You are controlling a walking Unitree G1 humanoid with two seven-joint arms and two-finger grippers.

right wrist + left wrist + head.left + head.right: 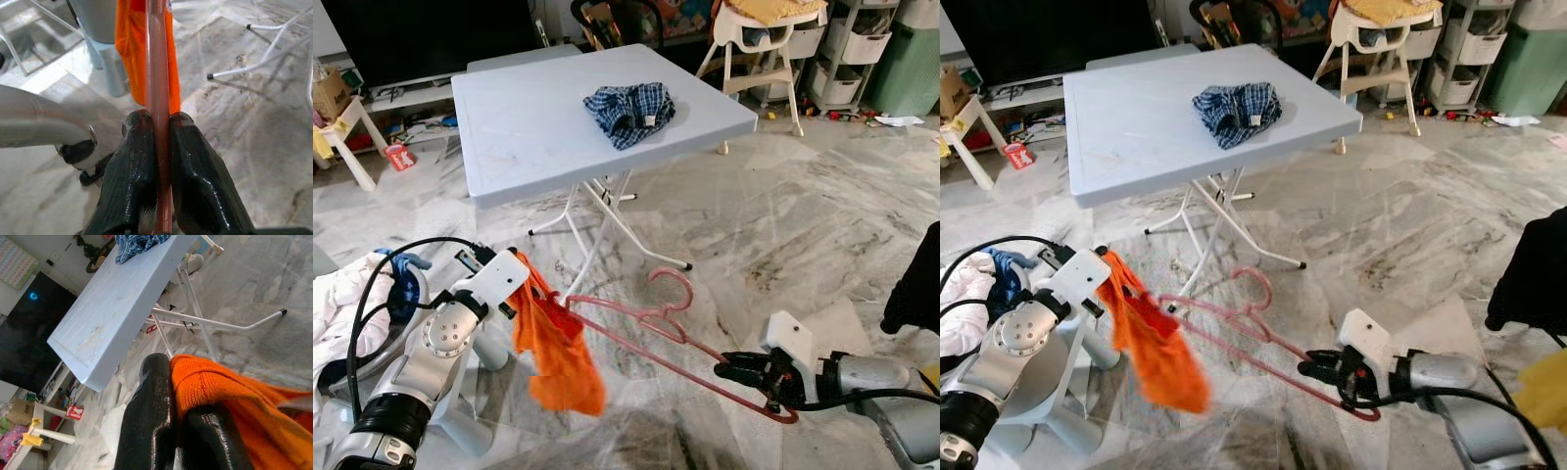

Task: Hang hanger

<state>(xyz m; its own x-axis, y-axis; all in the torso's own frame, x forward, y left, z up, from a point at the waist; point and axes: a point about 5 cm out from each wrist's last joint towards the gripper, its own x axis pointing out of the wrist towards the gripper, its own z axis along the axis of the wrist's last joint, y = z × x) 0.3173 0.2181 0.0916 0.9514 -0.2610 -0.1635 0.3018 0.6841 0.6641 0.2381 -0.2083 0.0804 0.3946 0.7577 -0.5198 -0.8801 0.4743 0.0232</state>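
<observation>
A pink plastic hanger (658, 323) is held low over the marble floor, hook pointing up. My right gripper (734, 370) is shut on its right end; in the right wrist view the pink bar (158, 98) is pinched between the two black fingers (132, 181). An orange cloth (553, 348) hangs at the hanger's left end. My left gripper (521, 284) is shut on the cloth's top edge, and the left wrist view has the orange fabric (210, 387) clamped between its fingers (149, 416).
A light blue folding table (529, 127) stands ahead with a crumpled blue checked garment (630, 110) on it. A pile of white and blue laundry (352, 299) lies at left. A dark garment (915, 284) hangs at the right edge. A white high chair (759, 39) stands behind.
</observation>
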